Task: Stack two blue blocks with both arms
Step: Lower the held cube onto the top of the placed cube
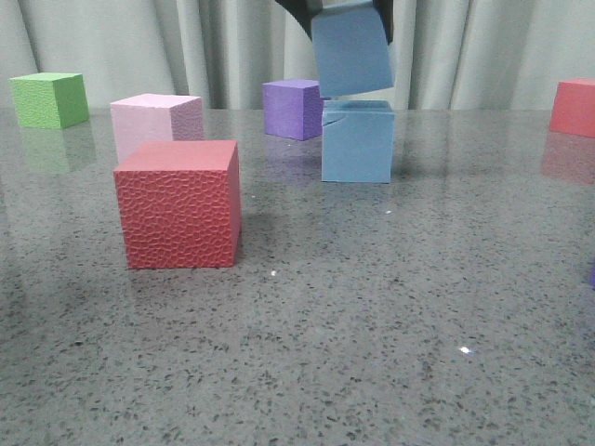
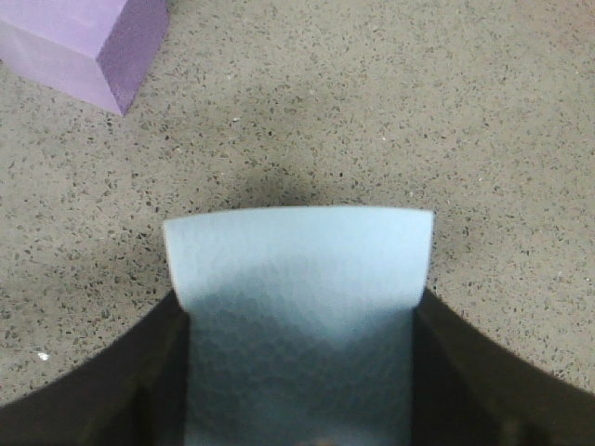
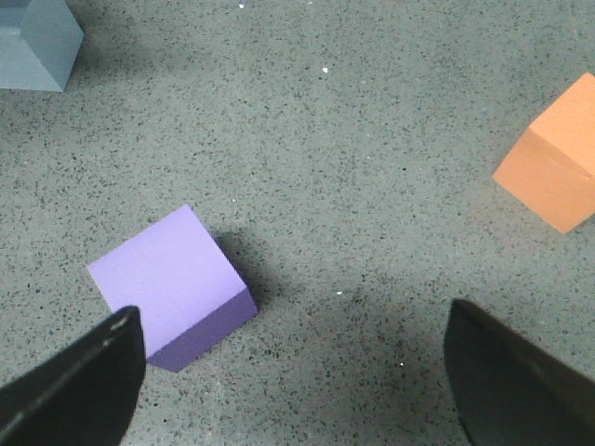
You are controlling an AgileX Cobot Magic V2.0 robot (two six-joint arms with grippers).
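One pale blue block (image 1: 358, 141) stands on the table, with a thin crack near its top left corner. The other blue block (image 1: 351, 51) hangs slightly tilted just above it, a narrow gap between them. My left gripper (image 1: 349, 20) is shut on the raised block; in the left wrist view the block (image 2: 297, 279) fills the space between the black fingers (image 2: 158, 372). My right gripper (image 3: 293, 372) is open over bare table, with nothing between its fingers (image 3: 79, 381). A blue block (image 3: 33, 42) shows at the edge of the right wrist view.
A big red cube (image 1: 178, 204) stands front left, a pink cube (image 1: 156, 121) and a green cube (image 1: 51, 99) behind it. A purple cube (image 1: 293, 108) sits beside the blue blocks. Another red cube (image 1: 574, 107) is far right. A purple cube (image 3: 172, 283) and an orange cube (image 3: 553, 177) lie near my right gripper.
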